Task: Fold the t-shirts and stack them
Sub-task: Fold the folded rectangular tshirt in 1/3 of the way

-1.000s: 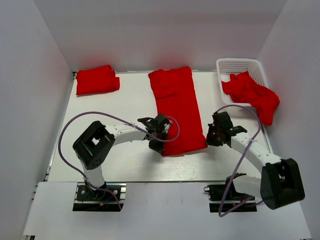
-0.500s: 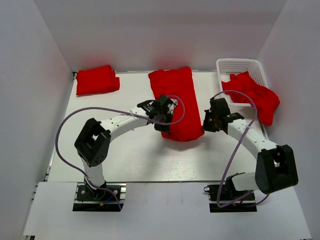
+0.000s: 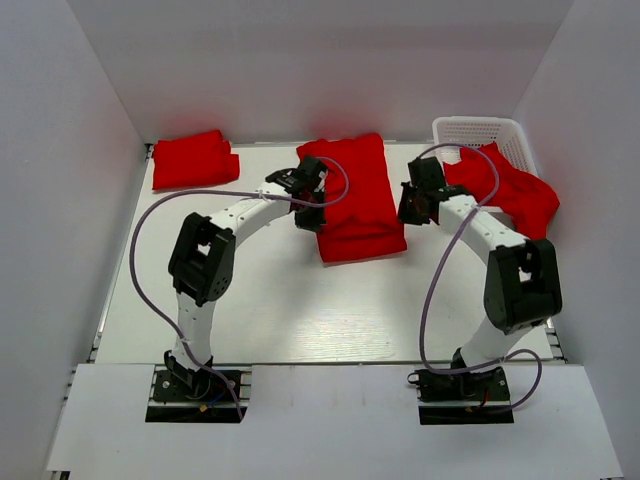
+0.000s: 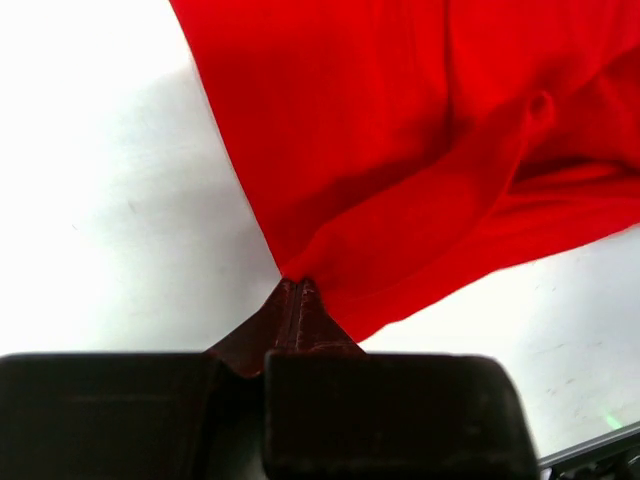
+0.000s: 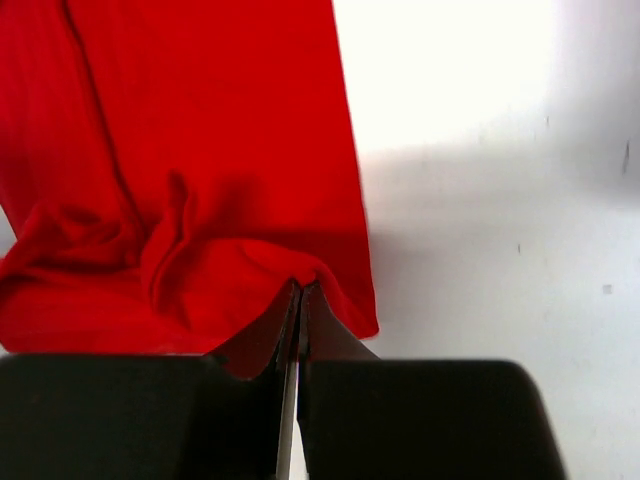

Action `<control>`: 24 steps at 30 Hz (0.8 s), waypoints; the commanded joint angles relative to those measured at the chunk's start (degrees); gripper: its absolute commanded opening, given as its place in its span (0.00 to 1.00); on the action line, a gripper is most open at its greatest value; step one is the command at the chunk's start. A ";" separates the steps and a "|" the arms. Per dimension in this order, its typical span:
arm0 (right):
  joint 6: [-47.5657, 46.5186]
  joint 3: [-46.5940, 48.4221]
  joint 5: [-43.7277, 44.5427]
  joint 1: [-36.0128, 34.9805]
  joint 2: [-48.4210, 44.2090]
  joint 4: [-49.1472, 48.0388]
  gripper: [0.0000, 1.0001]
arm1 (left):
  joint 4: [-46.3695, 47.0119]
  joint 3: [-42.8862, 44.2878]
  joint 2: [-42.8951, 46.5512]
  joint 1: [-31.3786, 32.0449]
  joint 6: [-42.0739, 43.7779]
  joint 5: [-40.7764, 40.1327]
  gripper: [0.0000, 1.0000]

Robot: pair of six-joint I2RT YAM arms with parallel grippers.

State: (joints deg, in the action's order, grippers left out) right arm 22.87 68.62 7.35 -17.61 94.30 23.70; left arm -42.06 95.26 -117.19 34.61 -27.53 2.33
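One red t-shirt (image 3: 360,200) lies in the middle of the table, its near half doubled over toward the back. My left gripper (image 3: 312,212) is shut on the cloth at the shirt's left edge; the wrist view shows the fingertips (image 4: 297,285) pinching the red cloth (image 4: 400,150). At the right edge my right gripper (image 3: 408,208) is also shut on the shirt, with a bunched fold (image 5: 200,150) running out from its tips (image 5: 300,287). A folded red t-shirt (image 3: 195,160) rests at the back left. More red shirts (image 3: 505,185) spill from the basket.
The white lattice basket (image 3: 478,128) stands at the back right against the wall. White walls close in the table (image 3: 260,300) on three sides. Both arms' purple cables (image 3: 140,240) loop above the surface.
Both grippers have moved from the near part of the table toward the back, carrying the shirt's near hem over the rest. The visible shirt has become shorter.
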 commanded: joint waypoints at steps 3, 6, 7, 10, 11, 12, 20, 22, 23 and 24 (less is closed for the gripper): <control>-2.39 9.59 1.34 0.82 6.75 1.08 0.00 | 2.06 4.32 0.73 -2.79 0.63 -0.39 0.00; -3.18 13.55 1.61 1.17 9.57 1.69 0.00 | 4.35 4.93 0.12 -3.32 2.13 0.92 0.00; -3.45 15.12 1.78 1.34 10.11 2.48 0.00 | 4.36 5.89 -1.02 -4.02 2.82 0.92 0.00; -4.24 18.47 1.35 1.78 13.18 2.84 0.00 | 3.84 9.93 -2.87 -4.64 3.36 0.92 0.00; -4.41 20.48 0.65 1.70 13.80 3.10 0.00 | 3.83 11.68 -3.39 -5.16 3.36 0.92 0.00; -4.50 21.20 0.56 1.96 15.46 3.10 0.00 | 3.83 12.40 -4.53 -5.17 3.97 0.92 0.00; -4.68 30.68 -2.69 2.93 23.29 4.95 0.00 | 3.30 18.28 -9.63 -8.15 4.50 0.92 0.00; -4.77 31.92 -3.22 3.10 24.69 5.21 0.00 | 3.30 18.29 -10.16 -8.68 4.50 1.53 0.00; -4.85 32.28 -3.40 3.19 25.22 5.56 0.00 | 4.00 18.29 -10.17 -8.68 4.50 1.54 0.00; -4.86 33.58 -3.40 3.10 25.84 6.00 0.00 | 4.01 18.29 -10.17 -9.20 4.50 2.84 0.00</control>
State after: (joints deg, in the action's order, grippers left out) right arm 18.98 98.19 4.80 -15.00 119.09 28.01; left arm -38.35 111.53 -128.22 26.46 -23.79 3.27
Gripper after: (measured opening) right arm 0.012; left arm 0.028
